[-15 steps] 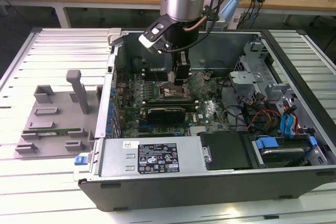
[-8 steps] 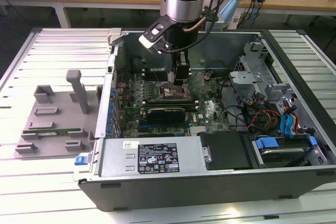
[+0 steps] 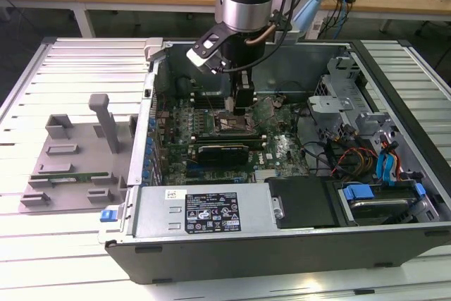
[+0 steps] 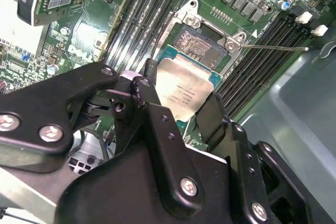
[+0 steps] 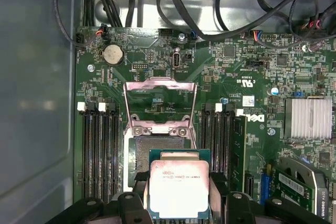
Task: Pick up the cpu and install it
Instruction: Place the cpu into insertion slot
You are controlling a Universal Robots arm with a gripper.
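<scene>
Tiny print on cpu (image 5: 178, 190) lid & label (image 3: 215, 213) on PSU cover (image 3: 155, 218); I can't read any.

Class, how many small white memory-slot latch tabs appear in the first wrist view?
4. First white tab and second white tab lie on one side of the silvery socket frame; third white tab and fourth white tab on the other. More may be hidden.

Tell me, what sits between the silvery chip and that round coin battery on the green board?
In the first wrist view, the open socket and its raised metal frame lie between the cpu and the coin battery.
</scene>
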